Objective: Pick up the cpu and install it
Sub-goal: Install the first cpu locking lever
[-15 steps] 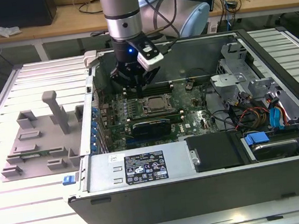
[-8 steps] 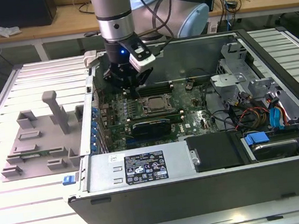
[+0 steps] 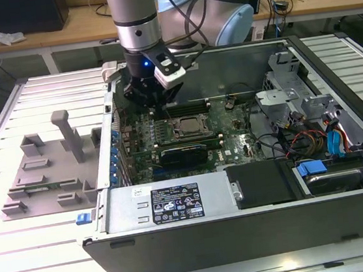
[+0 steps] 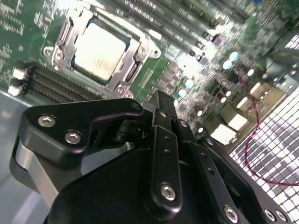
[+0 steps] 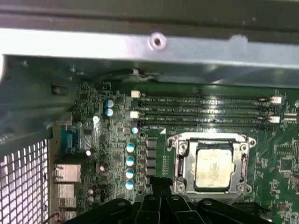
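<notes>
Exterior view: gripper (image 3: pixel 149 92) hangs over the motherboard (image 3: pixel 234 136) inside the open computer case (image 3: pixel 346 202), toward the exterior view's left of the socket.
Cpu (image 5: pixel 213 167): seated flat in the socket frame (image 5: pixel 179 161), silver top showing in both wrist views; apart from the gripper.
Jaws: clenched together, holding nothing.
Memory slots (image 5: pixel 205 112): just beside the socket.
Grey fixture tray (image 3: pixel 41 171): on the table outside the case.

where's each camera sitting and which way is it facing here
Exterior view: off the arm, looking down into the open computer case; the arm and its hand hang above the motherboard.
First wrist view: on the arm, facing down at the cpu in its socket; hand linkage in the foreground.
Second wrist view: on the arm, angled across the hand's black linkage.
Both wrist views share the cpu.
</notes>
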Robot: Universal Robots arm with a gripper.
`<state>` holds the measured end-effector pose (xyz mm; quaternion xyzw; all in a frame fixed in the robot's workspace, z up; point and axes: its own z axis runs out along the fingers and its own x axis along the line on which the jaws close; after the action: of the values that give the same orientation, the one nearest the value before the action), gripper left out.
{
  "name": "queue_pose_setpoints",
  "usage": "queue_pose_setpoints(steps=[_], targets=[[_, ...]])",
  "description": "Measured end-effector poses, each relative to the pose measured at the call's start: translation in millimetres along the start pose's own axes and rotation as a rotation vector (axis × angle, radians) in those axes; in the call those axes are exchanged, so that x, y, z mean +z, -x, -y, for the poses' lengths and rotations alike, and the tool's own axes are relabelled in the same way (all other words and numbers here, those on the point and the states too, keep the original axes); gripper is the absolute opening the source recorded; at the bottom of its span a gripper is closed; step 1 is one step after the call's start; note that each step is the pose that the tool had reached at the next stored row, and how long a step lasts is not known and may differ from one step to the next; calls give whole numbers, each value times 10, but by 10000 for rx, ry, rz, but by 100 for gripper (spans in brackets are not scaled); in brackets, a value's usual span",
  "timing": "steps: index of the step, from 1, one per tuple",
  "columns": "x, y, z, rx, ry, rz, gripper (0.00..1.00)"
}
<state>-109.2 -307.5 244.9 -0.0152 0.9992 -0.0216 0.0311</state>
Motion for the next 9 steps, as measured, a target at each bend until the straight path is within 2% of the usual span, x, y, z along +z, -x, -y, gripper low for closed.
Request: queue_pose_setpoints(steps=[4,6,7,8,9], targets=[[1,-22,-1,32,506,21,11],[1,-28,-1,52,815,30,11],[1,-34,-1,69,1099,39,11],[1,-37,-1,81,1277,47,11],[2,-39,-2,88,1383,51,11]])
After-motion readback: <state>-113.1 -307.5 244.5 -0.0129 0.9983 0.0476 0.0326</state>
